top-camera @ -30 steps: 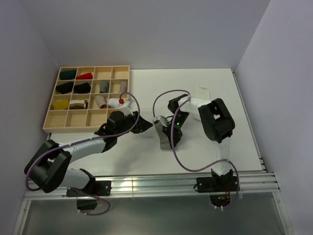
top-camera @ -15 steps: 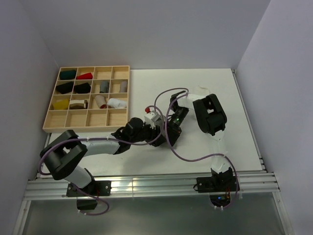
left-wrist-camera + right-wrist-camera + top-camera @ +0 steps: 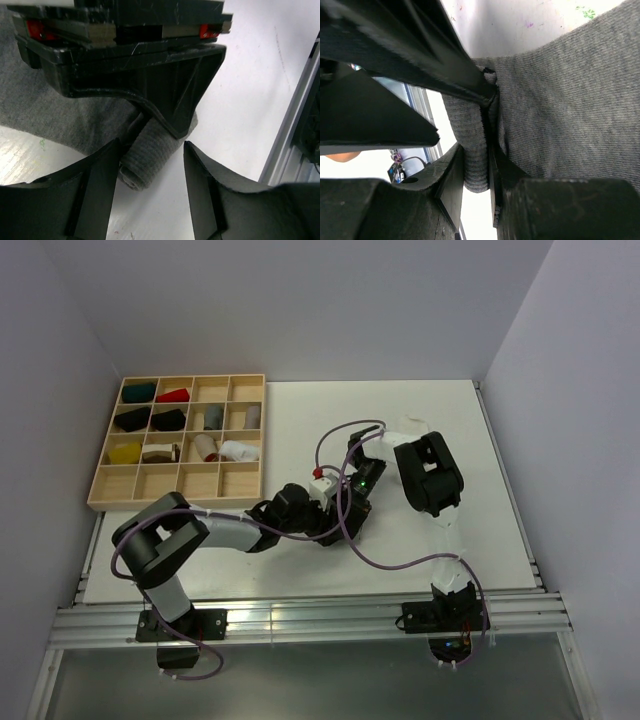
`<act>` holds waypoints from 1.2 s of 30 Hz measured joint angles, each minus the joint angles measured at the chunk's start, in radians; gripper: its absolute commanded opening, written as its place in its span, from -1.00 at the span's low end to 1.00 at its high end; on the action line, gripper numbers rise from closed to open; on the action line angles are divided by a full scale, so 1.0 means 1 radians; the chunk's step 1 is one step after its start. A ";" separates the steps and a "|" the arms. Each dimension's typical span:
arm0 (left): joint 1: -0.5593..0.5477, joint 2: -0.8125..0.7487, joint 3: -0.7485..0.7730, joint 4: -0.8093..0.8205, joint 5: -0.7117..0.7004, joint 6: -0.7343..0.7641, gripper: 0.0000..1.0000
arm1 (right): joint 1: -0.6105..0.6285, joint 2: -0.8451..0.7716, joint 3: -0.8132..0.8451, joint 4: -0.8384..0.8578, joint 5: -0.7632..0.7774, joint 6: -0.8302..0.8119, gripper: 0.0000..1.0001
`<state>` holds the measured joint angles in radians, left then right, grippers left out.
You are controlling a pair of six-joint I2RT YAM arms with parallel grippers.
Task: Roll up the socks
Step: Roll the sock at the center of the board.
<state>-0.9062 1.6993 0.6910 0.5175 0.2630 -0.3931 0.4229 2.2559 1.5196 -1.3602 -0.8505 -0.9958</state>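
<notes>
The grey sock (image 3: 50, 110) lies flat on the white table with one end wound into a tight roll (image 3: 150, 160). My right gripper (image 3: 477, 155) is shut on that roll (image 3: 477, 170), which its fingers (image 3: 451, 172) squeeze from both sides. My left gripper (image 3: 151, 146) stands open around the roll's free end, and only its left finger (image 3: 100, 180) is close to the fabric. In the top view both grippers (image 3: 335, 518) (image 3: 348, 508) meet at the table's centre and hide the grey sock. The white sock (image 3: 412, 427) lies behind the right arm.
A wooden compartment tray (image 3: 110, 498) at the back left holds several small cloth bundles. A metal rail (image 3: 300, 615) runs along the table's near edge, close to the left gripper's right side (image 3: 295, 125). Walls enclose the table on three sides.
My left arm has swung from the tray to the table's centre, and its jaws have opened around the roll. The right gripper has kept its hold in place.
</notes>
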 measured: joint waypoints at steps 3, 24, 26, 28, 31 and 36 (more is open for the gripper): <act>-0.001 0.017 0.001 0.002 0.000 0.010 0.09 | 0.000 0.000 0.000 0.001 0.000 0.008 -0.52; 0.007 0.105 -0.090 0.275 0.035 -0.187 -0.99 | -0.011 -0.133 -0.116 0.145 0.031 0.166 0.03; 0.016 0.116 -0.105 0.317 0.055 -0.222 -0.99 | -0.019 -0.159 -0.124 0.168 0.029 0.172 0.03; 0.033 0.127 -0.128 0.362 0.087 -0.260 -0.99 | -0.035 -0.189 -0.135 0.191 0.023 0.179 0.03; 0.061 0.149 -0.157 0.431 0.151 -0.323 -0.99 | -0.074 -0.251 -0.159 0.225 0.015 0.195 0.02; 0.121 0.185 -0.190 0.509 0.249 -0.436 -0.99 | -0.136 -0.402 -0.249 0.328 0.024 0.224 0.03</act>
<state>-0.7853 1.8839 0.5014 1.0267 0.5125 -0.8288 0.2867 1.8538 1.2709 -1.0317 -0.8268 -0.7719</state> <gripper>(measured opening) 0.065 0.511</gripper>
